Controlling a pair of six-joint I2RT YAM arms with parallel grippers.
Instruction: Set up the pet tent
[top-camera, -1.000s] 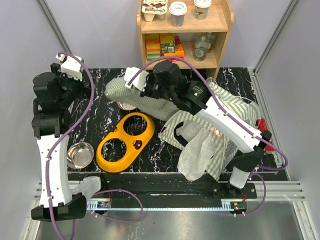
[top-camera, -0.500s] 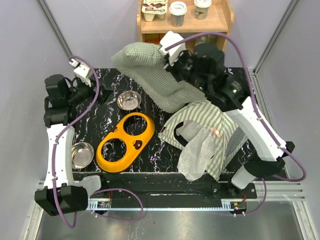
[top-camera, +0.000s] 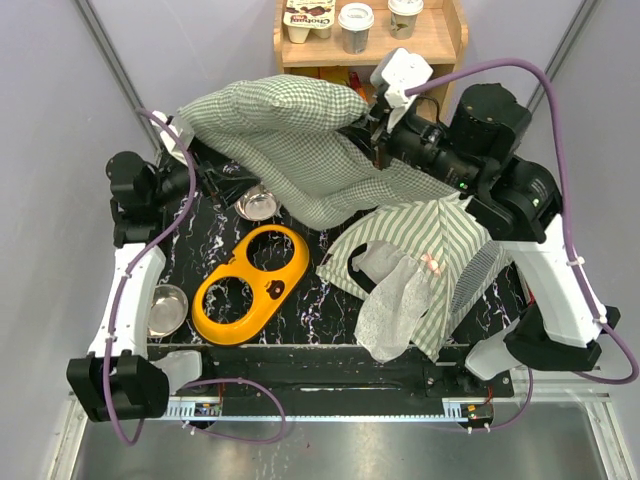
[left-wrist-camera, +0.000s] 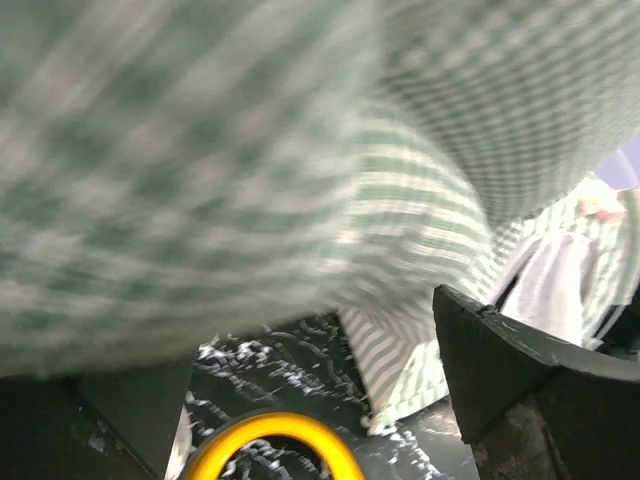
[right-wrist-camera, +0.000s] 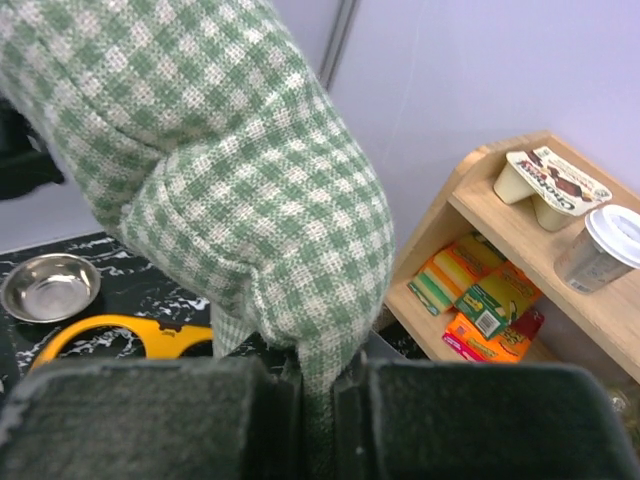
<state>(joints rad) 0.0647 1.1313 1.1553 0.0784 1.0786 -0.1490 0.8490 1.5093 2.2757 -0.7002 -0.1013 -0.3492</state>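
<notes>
The pet tent (top-camera: 425, 245), sage-green-and-white striped with a white mesh panel (top-camera: 395, 300), lies crumpled on the right half of the table; its edge also shows in the left wrist view (left-wrist-camera: 400, 370). My right gripper (top-camera: 375, 135) (right-wrist-camera: 318, 400) is shut on a corner of a green checked cushion (top-camera: 290, 140) (right-wrist-camera: 230, 170) and holds it in the air over the back of the table. My left gripper (top-camera: 200, 175) (left-wrist-camera: 310, 400) is open and empty, just under the cushion's left end (left-wrist-camera: 200, 150).
A yellow bowl holder (top-camera: 250, 285) (left-wrist-camera: 270, 445) lies mid-table. One steel bowl (top-camera: 258, 203) (right-wrist-camera: 50, 285) sits under the cushion, another (top-camera: 165, 310) at the front left. A wooden shelf (top-camera: 370, 60) (right-wrist-camera: 520, 260) with boxes and cups stands behind the table.
My right arm has lifted the checked cushion up off the table and swung back and right. My left gripper has moved under the cushion's left end. The tent has not moved.
</notes>
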